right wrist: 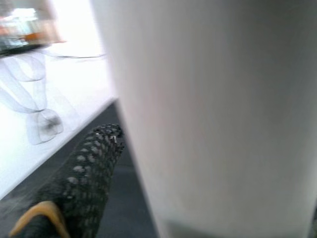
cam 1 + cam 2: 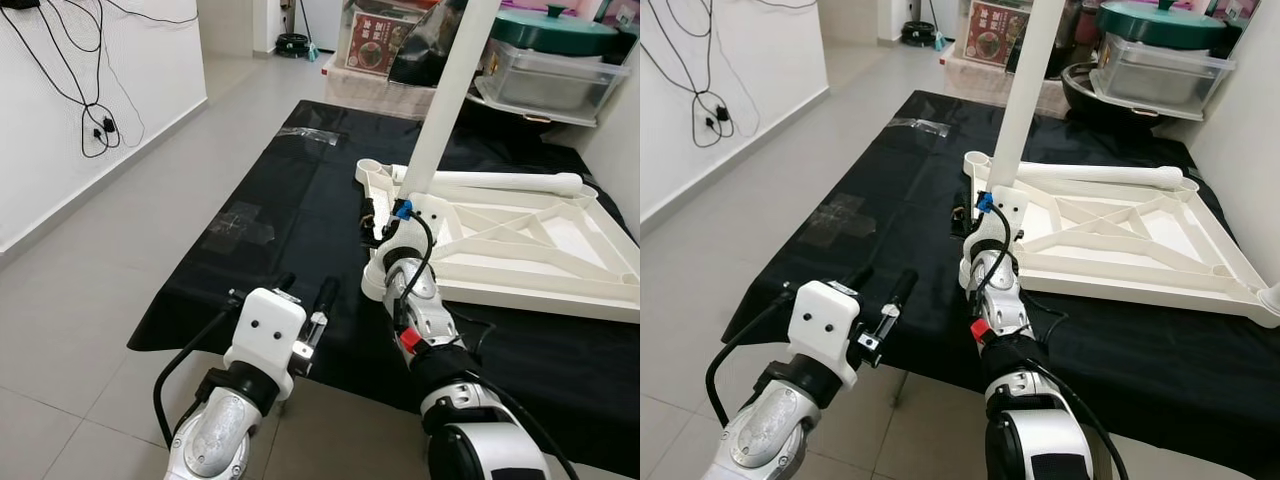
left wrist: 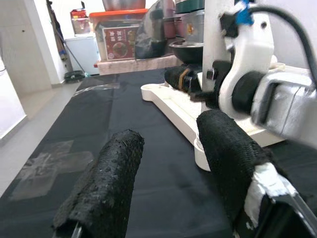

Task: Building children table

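Black cloth (image 2: 290,200) covers the table (image 2: 130,230) in front of the robot. Nearest to the camera, the left gripper (image 2: 305,300) hovers over the near edge of this cloth. Its two fingers (image 3: 104,183) stand apart and hold nothing.

A little farther, the right gripper (image 2: 372,222) is at the near corner of the white tabletop (image 2: 520,245), which lies upside down on the cloth with its ribs facing up. This gripper is closed around the base of a white leg (image 2: 450,90). The leg stands almost upright at that corner and leans slightly toward the right at its top. In the right wrist view one finger (image 1: 79,183) is just beside the leg, which is blurred and very near to the camera.

A second leg (image 2: 500,182) lies flat along the far edge of the tabletop.

Beyond the cloth, boxes (image 2: 375,40) and a clear bin (image 2: 545,75) with a green lid stand against the back. On the left wall (image 2: 60,120), black cables (image 2: 95,125) hang down.
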Robot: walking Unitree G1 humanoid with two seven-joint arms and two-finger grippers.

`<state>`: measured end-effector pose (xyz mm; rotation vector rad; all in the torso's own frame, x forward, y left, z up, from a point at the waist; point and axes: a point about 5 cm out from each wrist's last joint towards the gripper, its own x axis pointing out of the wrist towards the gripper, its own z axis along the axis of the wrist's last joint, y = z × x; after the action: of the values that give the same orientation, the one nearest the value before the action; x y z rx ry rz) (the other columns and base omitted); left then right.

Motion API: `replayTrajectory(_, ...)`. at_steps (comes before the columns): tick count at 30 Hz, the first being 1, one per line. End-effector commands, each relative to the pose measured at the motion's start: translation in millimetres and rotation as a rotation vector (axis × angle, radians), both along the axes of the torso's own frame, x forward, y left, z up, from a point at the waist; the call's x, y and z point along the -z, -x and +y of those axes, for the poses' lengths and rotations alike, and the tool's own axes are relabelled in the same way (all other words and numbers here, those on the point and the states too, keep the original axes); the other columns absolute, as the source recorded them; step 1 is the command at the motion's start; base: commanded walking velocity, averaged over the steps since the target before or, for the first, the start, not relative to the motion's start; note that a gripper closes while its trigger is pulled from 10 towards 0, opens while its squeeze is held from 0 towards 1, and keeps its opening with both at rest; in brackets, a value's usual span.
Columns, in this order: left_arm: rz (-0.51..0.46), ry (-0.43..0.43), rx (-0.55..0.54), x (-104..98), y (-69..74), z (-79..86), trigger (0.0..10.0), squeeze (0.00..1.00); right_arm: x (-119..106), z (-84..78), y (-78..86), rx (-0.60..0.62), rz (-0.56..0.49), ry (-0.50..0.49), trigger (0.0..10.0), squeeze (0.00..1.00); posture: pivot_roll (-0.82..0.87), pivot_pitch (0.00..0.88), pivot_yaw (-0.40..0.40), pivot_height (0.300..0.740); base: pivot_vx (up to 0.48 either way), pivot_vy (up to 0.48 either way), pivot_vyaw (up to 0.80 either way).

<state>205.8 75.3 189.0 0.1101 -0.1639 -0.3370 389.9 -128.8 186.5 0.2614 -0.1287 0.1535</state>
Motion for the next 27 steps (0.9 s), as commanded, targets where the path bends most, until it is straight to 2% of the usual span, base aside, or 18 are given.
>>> replayTrajectory(1, 0.006, -0.005, -0.006, 2, -0.4, 0.2, 10.0, 0.00, -13, 4.2, -2.3, -0.120, -0.048, -0.033, 10.0, 0.00, 0.15, 0.066, -0.111, 0.740, 0.000, 0.000, 0.00)
replayTrajectory(2, 0.005, -0.005, -0.007, 2, -0.5, 0.2, 10.0, 0.00, -17, 6.5, -1.1, -0.289, -0.072, -0.024, 10.0, 0.00, 0.15, 0.066, -0.109, 0.740, 0.000, 0.000, 0.00)
replayTrajectory(3, 0.005, -0.004, -0.006, 2, -0.5, 0.1, 10.0, 0.00, -18, 7.9, 0.6, -0.394, -0.085, -0.015, 10.0, 0.00, 0.15, 0.066, -0.109, 0.740, 0.000, 0.000, 0.00)
replayTrajectory(4, 0.005, -0.004, -0.005, 2, -0.6, 0.0, 10.0, 0.00, -15, 12.0, 6.0, -0.576, -0.084, 0.026, 10.0, 0.00, 0.15, 0.065, -0.110, 0.740, 0.000, 0.000, 0.00)
replayTrajectory(6, 0.005, -0.004, -0.005, 2, -0.6, 0.0, 10.0, 0.00, -15, 12.0, 6.0, -0.576, -0.084, 0.026, 10.0, 0.00, 0.15, 0.065, -0.110, 0.740, 0.000, 0.000, 0.00)
replayTrajectory(7, 0.004, -0.004, -0.004, 2, -0.7, -0.1, 10.0, 0.00, -12, 13.9, 10.1, -0.689, -0.080, 0.056, 10.0, 0.00, 0.15, 0.065, -0.110, 0.740, 0.000, 0.000, 0.00)
replayTrajectory(9, 0.004, -0.004, -0.004, 2, -0.7, -0.1, 10.0, 0.00, -12, 13.9, 10.1, -0.689, -0.080, 0.056, 10.0, 0.00, 0.15, 0.065, -0.110, 0.740, 0.000, 0.000, 0.00)
replayTrajectory(11, -0.004, -0.005, -0.010, 0, -1.6, 0.4, 10.0, 0.00, 4, 24.1, 20.5, -0.945, -0.003, 0.124, 10.0, 0.00, 0.16, 0.067, -0.114, 0.740, 0.000, 0.000, 0.00)
replayTrajectory(12, -0.006, -0.006, -0.012, 0, -1.8, 0.9, 10.0, 0.00, 11, 29.8, 25.2, -1.032, 0.024, 0.159, 10.0, 0.00, 0.16, 0.069, -0.115, 0.740, 0.000, 0.000, 0.00)
replayTrajectory(13, -0.006, -0.006, -0.012, 0, -1.8, 0.9, 10.0, 0.00, 11, 29.8, 25.2, -1.032, 0.024, 0.159, 10.0, 0.00, 0.16, 0.069, -0.115, 0.740, 0.000, 0.000, 0.00)
replayTrajectory(15, -0.007, -0.007, -0.014, -1, -1.8, 1.2, 10.0, 0.00, 17, 36.7, 29.2, -1.114, 0.044, 0.177, 10.0, 0.00, 0.16, 0.070, -0.114, 0.740, 0.000, 0.000, 0.00)
replayTrajectory(20, -0.008, -0.006, -0.012, -1, -1.8, 0.8, 10.0, 0.00, 17, 41.7, 29.1, -1.126, 0.040, 0.141, 10.0, 0.00, 0.16, 0.070, -0.114, 0.740, 0.000, 0.000, 0.00)
replayTrajectory(21, -0.008, -0.005, -0.012, -1, -1.7, 0.7, 10.0, 0.00, 18, 41.9, 26.5, -1.084, 0.050, 0.136, 0.0, 0.00, 0.16, 0.070, -0.113, 0.740, 0.000, 0.000, 0.00)
replayTrajectory(24, -0.007, -0.004, -0.013, -1, -1.7, 0.7, 10.0, 0.00, 18, 40.6, 24.6, -1.054, 0.045, 0.126, 0.0, 0.00, 0.16, 0.071, -0.112, 0.740, 0.000, 0.000, 0.00)
replayTrajectory(27, -0.007, -0.003, -0.014, -1, -1.6, 0.7, 10.0, 0.00, 16, 32.2, 19.5, -0.959, 0.029, 0.116, 0.0, 0.00, 0.16, 0.071, -0.114, 0.740, 0.000, 0.000, 0.00)
